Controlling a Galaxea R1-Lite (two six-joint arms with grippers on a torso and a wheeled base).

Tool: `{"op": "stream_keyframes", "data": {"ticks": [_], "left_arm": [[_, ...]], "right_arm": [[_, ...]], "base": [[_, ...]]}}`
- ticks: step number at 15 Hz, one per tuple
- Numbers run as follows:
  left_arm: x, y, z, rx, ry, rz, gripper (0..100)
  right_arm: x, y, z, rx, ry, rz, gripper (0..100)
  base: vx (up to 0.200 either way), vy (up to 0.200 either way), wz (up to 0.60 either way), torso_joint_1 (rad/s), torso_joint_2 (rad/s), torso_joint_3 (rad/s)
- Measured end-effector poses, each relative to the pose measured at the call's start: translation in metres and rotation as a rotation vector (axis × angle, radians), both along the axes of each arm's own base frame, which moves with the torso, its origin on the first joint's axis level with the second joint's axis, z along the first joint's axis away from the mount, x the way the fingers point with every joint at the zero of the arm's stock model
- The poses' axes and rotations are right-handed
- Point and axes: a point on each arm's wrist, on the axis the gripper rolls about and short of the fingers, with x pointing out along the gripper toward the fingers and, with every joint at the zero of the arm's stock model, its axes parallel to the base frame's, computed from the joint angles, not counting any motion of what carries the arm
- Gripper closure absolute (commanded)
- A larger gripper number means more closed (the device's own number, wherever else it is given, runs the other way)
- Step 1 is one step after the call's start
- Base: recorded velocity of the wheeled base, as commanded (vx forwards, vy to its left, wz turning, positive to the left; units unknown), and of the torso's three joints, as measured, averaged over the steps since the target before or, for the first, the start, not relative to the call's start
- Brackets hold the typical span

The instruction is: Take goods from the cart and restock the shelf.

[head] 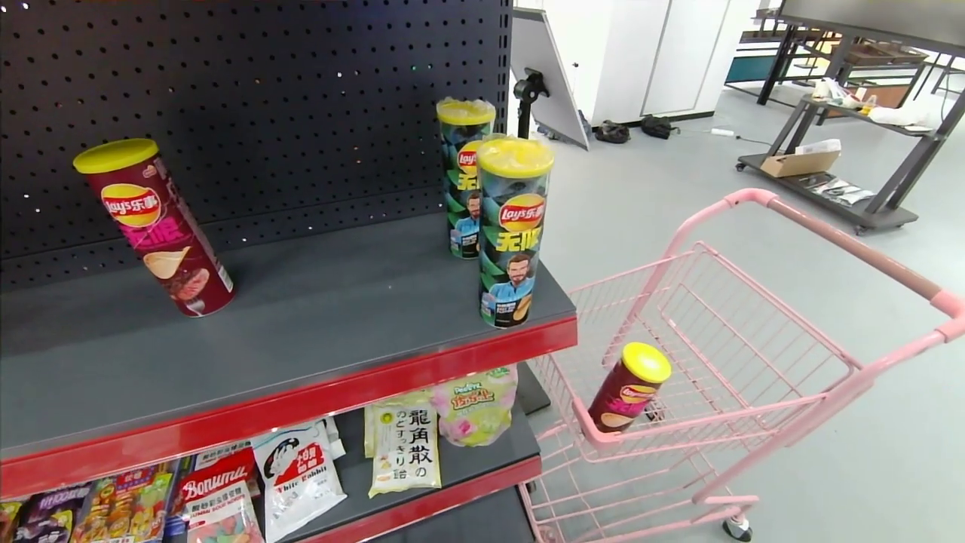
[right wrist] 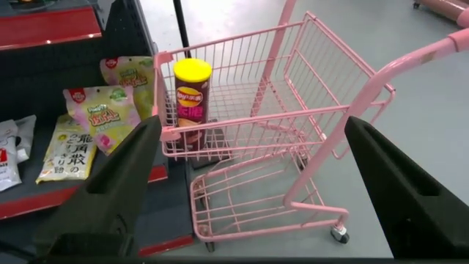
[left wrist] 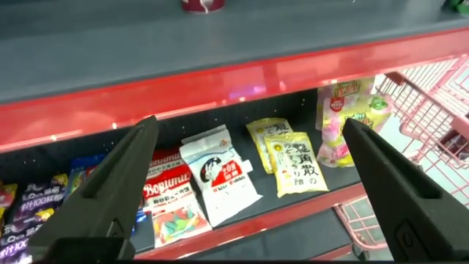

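Head view: one maroon crisp can [head: 629,386] sits in the pink wire cart [head: 829,241]; three yellow-lidded tubes [head: 515,226] stand on the grey shelf [head: 301,324].
Left wrist view: left end effector [left wrist: 249,123] spread apart, facing glossy snack bags [left wrist: 220,176].
Right wrist view: right end effector [right wrist: 253,121] spread apart toward the can; pick-up step, I judge; next needs centring on the smooth cylinder.

Top shelf [head: 339,302] bears three upright cans [head: 515,226]; lower shelf [left wrist: 293,214], ahead of left gripper [left wrist: 249,123] jaws, bears snack bags [left wrist: 220,180].
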Motion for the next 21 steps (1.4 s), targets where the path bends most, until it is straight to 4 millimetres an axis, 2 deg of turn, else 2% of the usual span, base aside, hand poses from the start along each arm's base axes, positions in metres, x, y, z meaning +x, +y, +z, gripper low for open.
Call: {"op": "stream_keyframes", "data": {"ticks": [6,17,21], "left_arm": [[0.0000,0.0000,0.0001,0.000,-0.001,0.000,0],[0.0000,0.0000,0.0000,0.000,0.000,0.000,0],[0.0000,0.0000,0.0001,0.000,-0.001,0.000,0]], "right_arm": [[0.0000,0.0000,0.0000,0.001,0.000,0.000,0],[0.0000,-0.0001,0.0000,-0.002,0.000,-0.003,0],[0.0001,0.0000,0.0000,-0.015,0.001,0.000,0]], "base": [[0.000,0.000,0.00,-0.154,0.41,0.260],[0.000,0.000,0.00,-0.149,0.52,0.365],[0.000,0.000,0.00,-0.024,0.10,0.082]]}}
